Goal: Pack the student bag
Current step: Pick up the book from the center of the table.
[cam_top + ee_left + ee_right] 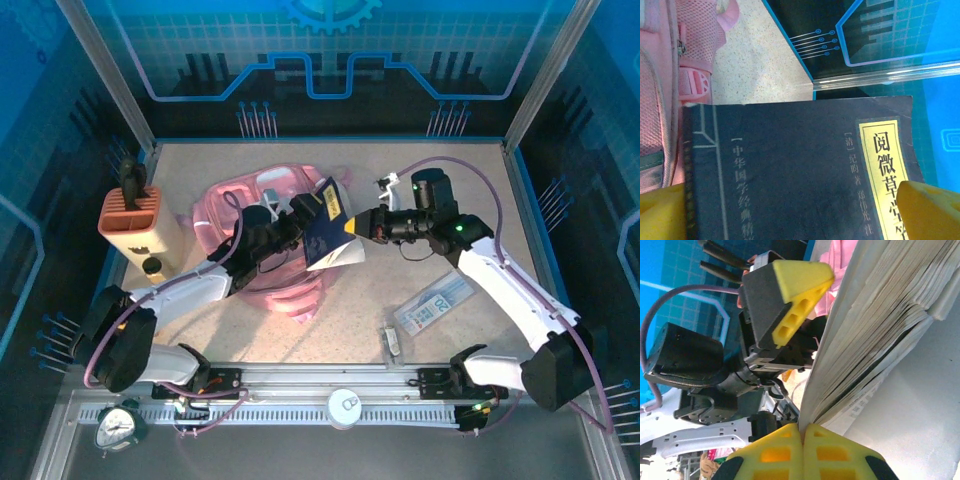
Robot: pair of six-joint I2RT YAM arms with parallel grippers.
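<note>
The pink student bag lies left of the table's centre, with its mesh pocket and strap at the left of the left wrist view. Above its right side hangs a dark blue book with a yellow title label. My right gripper is shut on the book's edge, its yellow fingertips pinched together while the pages fan out. My left gripper is open, and the cover lies across the gap between its spread fingers. One left finger rests by the book.
An orange-and-cream pen holder stands at the left edge. A clear flat packet and a small clip-like item lie at the front right. An alarm clock and a white disc sit by the arm bases.
</note>
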